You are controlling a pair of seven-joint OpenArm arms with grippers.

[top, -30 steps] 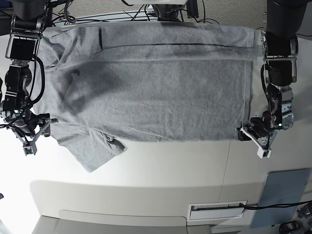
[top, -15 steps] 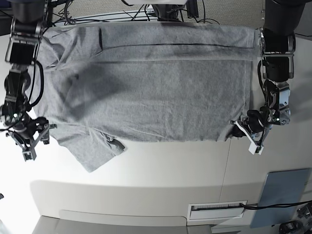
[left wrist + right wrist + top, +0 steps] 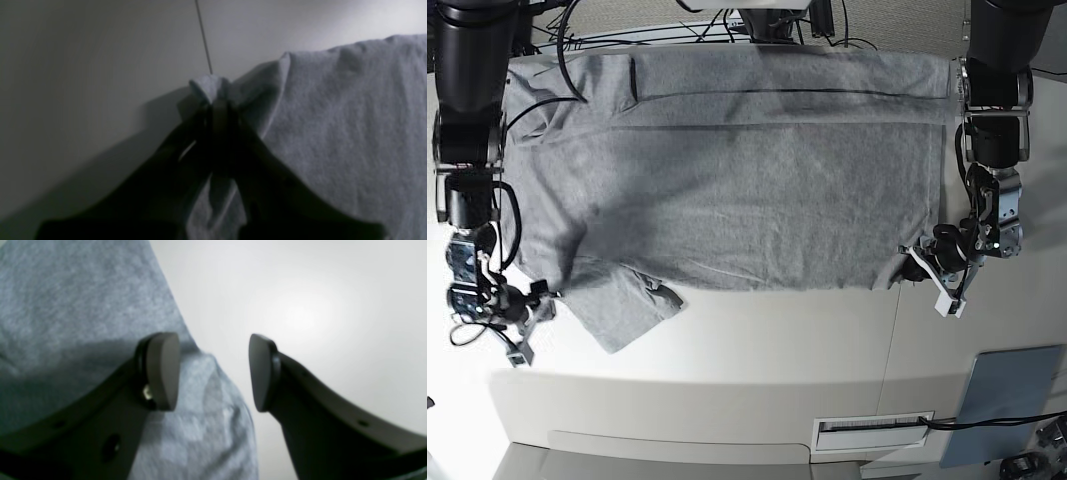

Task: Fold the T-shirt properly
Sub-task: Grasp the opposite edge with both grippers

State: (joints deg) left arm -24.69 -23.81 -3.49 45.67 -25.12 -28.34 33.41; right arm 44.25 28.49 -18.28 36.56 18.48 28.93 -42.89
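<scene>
The heather-grey T-shirt (image 3: 747, 170) lies spread flat on the white table (image 3: 757, 340), plain side up, with one sleeve (image 3: 622, 310) sticking out toward the front left. My left gripper (image 3: 924, 268) is at the shirt's front right hem corner. In the left wrist view this gripper (image 3: 218, 106) is shut on a bunched fold of the shirt (image 3: 350, 116). My right gripper (image 3: 531, 322) is above the sleeve's left edge. In the right wrist view it (image 3: 211, 371) is open, one finger over the shirt (image 3: 66, 300), the other over bare table.
A flat grey-blue panel (image 3: 1012, 400) lies at the front right. A white labelled strip (image 3: 872, 432) sits at the table's front edge. Cables (image 3: 727, 25) run behind the shirt at the back. A table seam (image 3: 892, 340) runs forward from the hem corner.
My left gripper has moved left onto the hem corner and closed on it, bunching the cloth. My right gripper has moved toward the front, down toward the sleeve's edge.
</scene>
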